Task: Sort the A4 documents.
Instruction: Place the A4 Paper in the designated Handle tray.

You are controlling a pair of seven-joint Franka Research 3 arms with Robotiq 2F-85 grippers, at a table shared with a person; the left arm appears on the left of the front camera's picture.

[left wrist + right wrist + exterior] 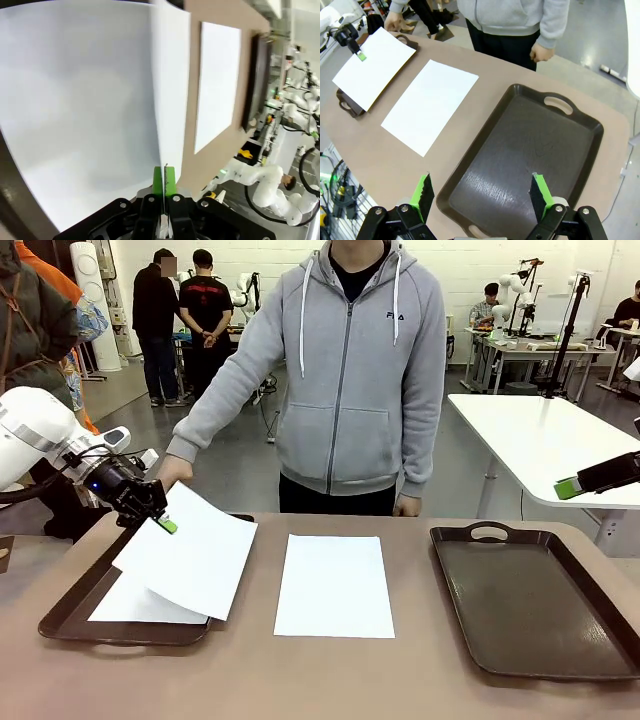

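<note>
Flat sheet (pixel 334 585), left gripper (pixel 165 525) pinching lifted sheet's (pixel 190 560) edge over tray (pixel 63 624), right gripper (pixel 481 184) agape

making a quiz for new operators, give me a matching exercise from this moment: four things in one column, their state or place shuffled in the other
1 left gripper
2 right gripper
3 middle A4 document
4 right tray

a dark brown, with handles
b shut on the edge of the raised A4 document
c open, jaws wide apart
d lying flat on the table

Pairs: 1-b, 2-c, 3-d, 4-a
</note>
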